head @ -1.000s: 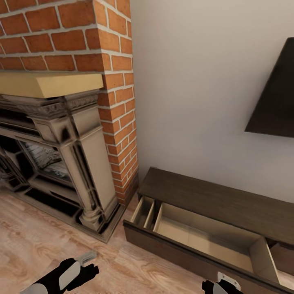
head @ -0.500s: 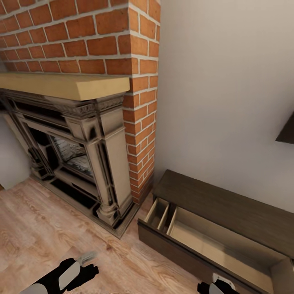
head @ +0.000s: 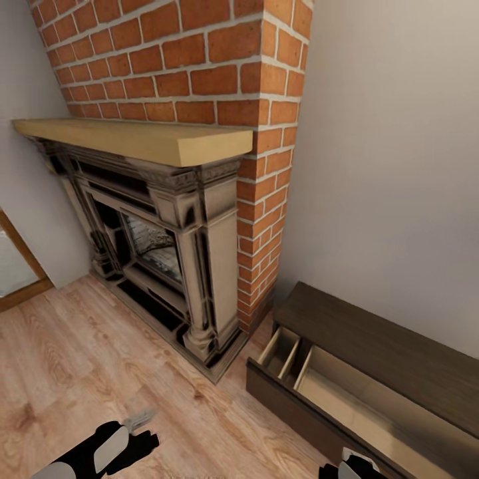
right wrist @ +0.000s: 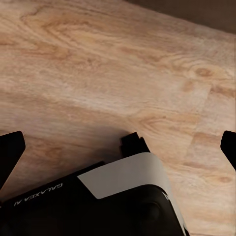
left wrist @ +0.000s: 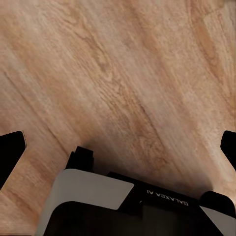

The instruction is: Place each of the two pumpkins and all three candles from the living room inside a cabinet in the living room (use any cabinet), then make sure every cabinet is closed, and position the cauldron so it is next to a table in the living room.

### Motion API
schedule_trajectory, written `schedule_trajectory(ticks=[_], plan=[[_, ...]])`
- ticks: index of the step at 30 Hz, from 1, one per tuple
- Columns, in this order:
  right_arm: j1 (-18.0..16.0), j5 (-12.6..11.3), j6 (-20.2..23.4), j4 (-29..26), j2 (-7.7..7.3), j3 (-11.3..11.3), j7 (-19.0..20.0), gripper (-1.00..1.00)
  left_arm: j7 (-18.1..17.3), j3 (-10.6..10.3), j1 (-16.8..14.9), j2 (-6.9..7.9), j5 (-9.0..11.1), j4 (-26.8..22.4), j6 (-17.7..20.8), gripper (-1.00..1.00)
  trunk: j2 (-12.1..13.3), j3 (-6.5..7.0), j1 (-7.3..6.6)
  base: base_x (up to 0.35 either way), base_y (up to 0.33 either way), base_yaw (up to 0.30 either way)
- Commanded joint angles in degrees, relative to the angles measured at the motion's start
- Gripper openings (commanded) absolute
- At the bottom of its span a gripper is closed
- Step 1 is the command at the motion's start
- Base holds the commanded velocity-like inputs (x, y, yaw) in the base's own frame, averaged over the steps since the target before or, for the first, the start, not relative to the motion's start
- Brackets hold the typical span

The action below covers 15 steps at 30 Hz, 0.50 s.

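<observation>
We find ourselves facing a corner of the living room with nothing in hand. The cabinet (head: 372, 359) sits low against the pale wall, just beside the brick fireplace (head: 179, 219); its drawer (head: 346, 399) is pulled out, and the part of the beige inside we can see holds no pumpkin and no candle. So we judge the task to be at an early stage — storing, shutting the drawer and placing the cauldron all seem left to do.

The left gripper (left wrist: 118, 147) has its two black fingertips spread wide with only floor between them; the right gripper (right wrist: 118, 145) is the same, spread and holding nothing.

The cabinet is flat, dark-brown wood with straight edges. The chimney is rough red brick with pale mortar, under it a plain yellow wooden mantel (head: 146, 140) and carved, weathered stone columns. The floor (head: 73, 359) is light, strongly grained plank.
</observation>
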Motion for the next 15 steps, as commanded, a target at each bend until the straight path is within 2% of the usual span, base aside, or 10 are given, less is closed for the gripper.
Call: schedule_trajectory(ticks=[1,8,15], plan=[[-0.01,-0.40,0.33,-0.22,-0.04,0.45,-0.40,1.00,0.48,-0.38,-0.04,0.09,0.60,-0.14,0.12,1.00,-0.04,-0.08,0.00,0.000,0.000,0.291],[0.03,-0.31,0.34,-0.22,0.60,0.75,-0.41,1.00,0.48,-0.37,-0.04,0.20,0.61,-0.12,0.10,1.00,-0.04,-0.26,0.00,0.000,0.000,0.291],[0.04,-0.36,0.26,-0.22,0.90,4.32,-0.49,1.00,0.46,-0.36,-0.04,0.27,0.60,-0.11,0.07,1.00,-0.04,-0.43,0.00,0.000,0.000,0.291]])
